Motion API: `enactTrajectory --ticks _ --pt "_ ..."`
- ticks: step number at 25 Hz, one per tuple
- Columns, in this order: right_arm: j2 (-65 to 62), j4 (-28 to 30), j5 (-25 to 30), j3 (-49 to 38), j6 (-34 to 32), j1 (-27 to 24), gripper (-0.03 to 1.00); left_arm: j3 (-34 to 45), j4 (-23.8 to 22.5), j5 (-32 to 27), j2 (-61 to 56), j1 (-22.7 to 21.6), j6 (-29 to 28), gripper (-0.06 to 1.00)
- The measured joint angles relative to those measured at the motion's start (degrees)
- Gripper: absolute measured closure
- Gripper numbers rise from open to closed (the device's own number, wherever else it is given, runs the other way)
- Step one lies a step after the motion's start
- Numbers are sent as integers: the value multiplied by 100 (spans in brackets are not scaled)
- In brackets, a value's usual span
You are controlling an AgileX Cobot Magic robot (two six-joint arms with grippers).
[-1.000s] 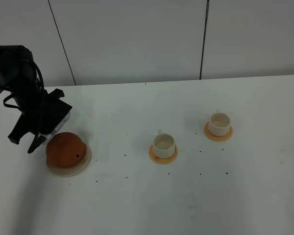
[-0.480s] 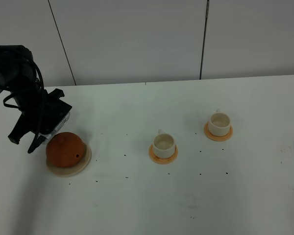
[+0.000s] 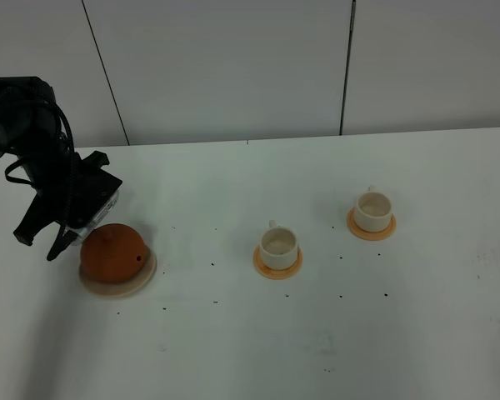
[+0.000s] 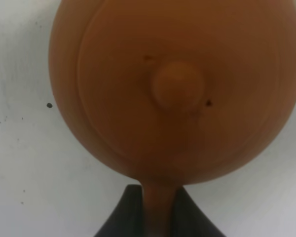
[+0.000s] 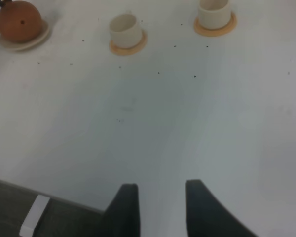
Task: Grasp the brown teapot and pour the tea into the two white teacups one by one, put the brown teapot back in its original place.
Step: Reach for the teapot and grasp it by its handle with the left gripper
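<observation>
Has just drawn the left claw (image 4: 158, 197) in from wide to narrow, pinching the loop handle of the round reddish-brown clay teapot (image 3: 112, 254) and nudging it slightly on the flat cream saucer (image 3: 147, 273) at the left of the white bench (image 3: 233, 350). Suggests the grasp is made, lift likely next. Shows a squat, smooth body with the knobbed lid seated. Leaves the right claw (image 5: 162, 190) partly open, empty, far from both small white teacups (image 3: 278, 243) (image 3: 372, 210).

1. The teapot (image 3: 112, 254) sits on the saucer (image 3: 143, 278), which lies on the table (image 3: 233, 350).
2. Right of the teapot, well apart, the near teacup (image 3: 279, 244) stands on the near coaster (image 3: 277, 272).
3. Farther right of the teapot and slightly behind it, the far teacup (image 3: 372, 210) stands on the far coaster (image 3: 371, 235).
</observation>
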State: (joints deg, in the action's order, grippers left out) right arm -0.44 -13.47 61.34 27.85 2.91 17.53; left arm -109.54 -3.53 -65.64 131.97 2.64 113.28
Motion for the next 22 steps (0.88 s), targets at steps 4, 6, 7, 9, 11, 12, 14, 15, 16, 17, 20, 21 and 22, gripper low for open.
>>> enactTrajectory --ticks 4,6,7,9,11,12,14,15,16,17,20,21,22 --pt "0 0 0 0 6 0 74 0 40 0 0 -7 11 77" --pt "0 0 0 0 6 0 74 0 47 0 0 -13 11 77" --pt "0 0 0 0 6 0 74 0 47 0 0 -13 6 77" --pt "0 0 0 0 6 0 74 0 52 -4 0 -13 -12 77" --pt "0 0 0 0 6 0 74 0 52 -26 0 -13 -35 77" --pt "0 0 0 0 6 0 74 0 52 -33 0 -13 -40 77" --pt "0 0 0 0 6 0 74 0 52 -37 -4 -13 -45 77" --pt "0 0 0 0 6 0 74 0 52 -37 -4 -13 -49 77" --pt "0 0 0 0 1 0 74 0 58 -37 -4 -13 -57 77" --pt "0 0 0 0 0 0 74 0 65 -37 -4 -13 -63 77" --pt "0 0 0 0 0 0 74 0 112 -37 -15 -13 -82 77" --pt "0 0 0 0 0 0 74 0 131 -37 -22 -13 -82 77" --pt "0 0 0 0 0 0 74 0 152 -37 -37 -13 -88 77"
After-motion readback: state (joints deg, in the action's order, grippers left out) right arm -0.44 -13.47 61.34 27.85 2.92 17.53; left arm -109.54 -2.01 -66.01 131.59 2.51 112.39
